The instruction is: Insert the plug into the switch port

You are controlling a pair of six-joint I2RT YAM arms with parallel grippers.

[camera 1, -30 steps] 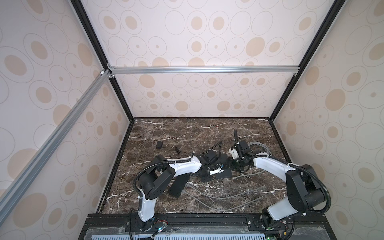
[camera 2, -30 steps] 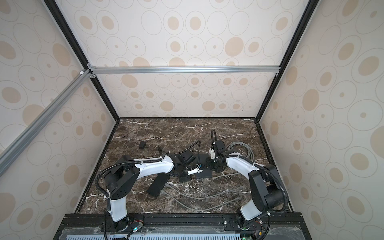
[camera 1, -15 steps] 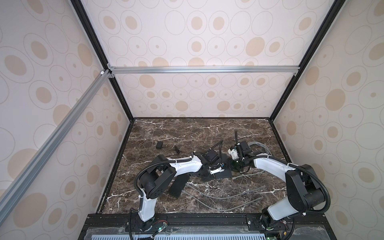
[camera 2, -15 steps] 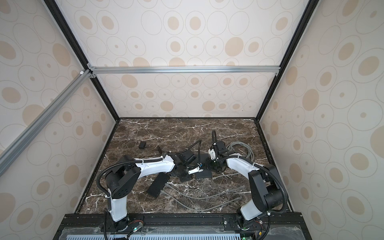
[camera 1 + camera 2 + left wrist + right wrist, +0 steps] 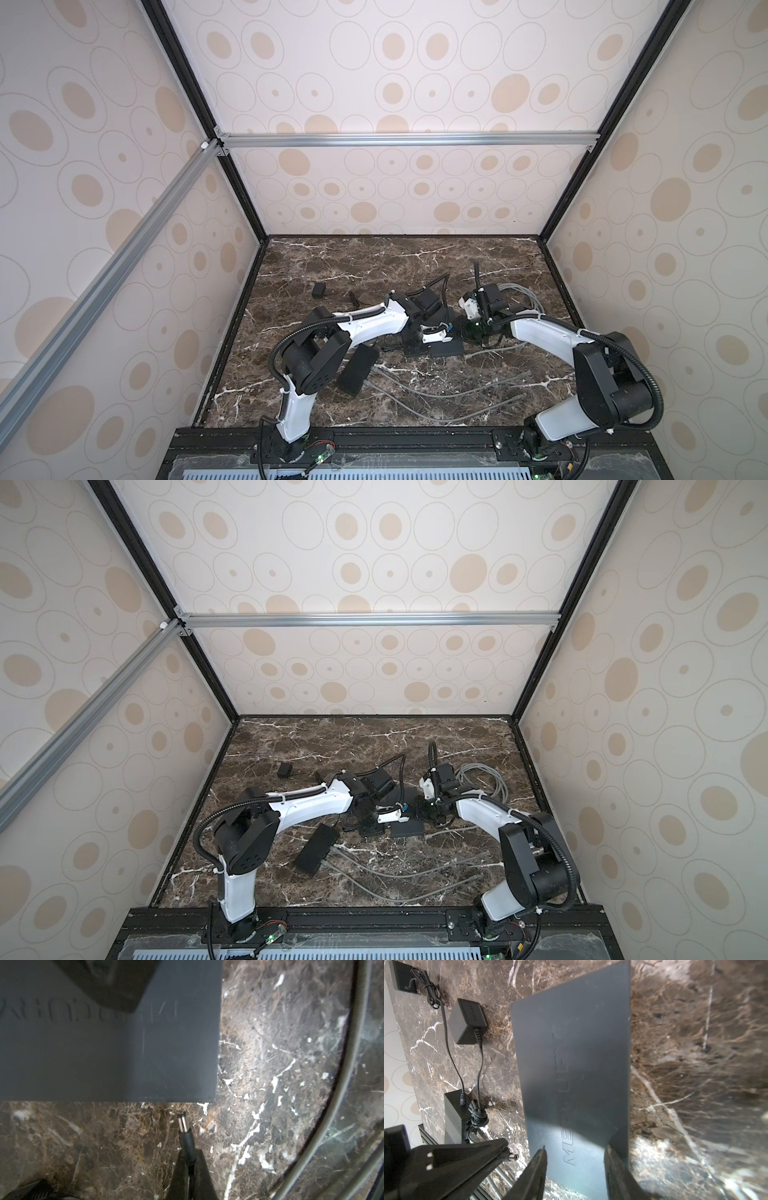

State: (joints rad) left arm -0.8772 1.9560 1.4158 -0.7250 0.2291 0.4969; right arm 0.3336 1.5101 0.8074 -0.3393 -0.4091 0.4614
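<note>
The switch [image 5: 104, 1053] is a flat dark grey box with raised lettering, lying on the marble floor [image 5: 270, 1043]; both top views show it mid-floor [image 5: 446, 350] [image 5: 409, 831]. My left gripper [image 5: 190, 1167] is shut on the black barrel plug [image 5: 184, 1124]. The plug's metal tip points at the switch's side edge near a corner, a short gap away. The port is hidden from view. My right gripper [image 5: 575, 1159] stands with its jaws apart, its fingertips down over the switch's top face [image 5: 577, 1064]. The plug [image 5: 511, 1157] also shows beside that gripper.
A black power adapter [image 5: 467, 1022] and a ribbed black brick [image 5: 454, 1115] with bundled cord lie beside the switch. Grey cables [image 5: 436, 395] trail across the front floor, and a coil [image 5: 519, 295] lies at the right. A second black box [image 5: 357, 370] lies by the left arm.
</note>
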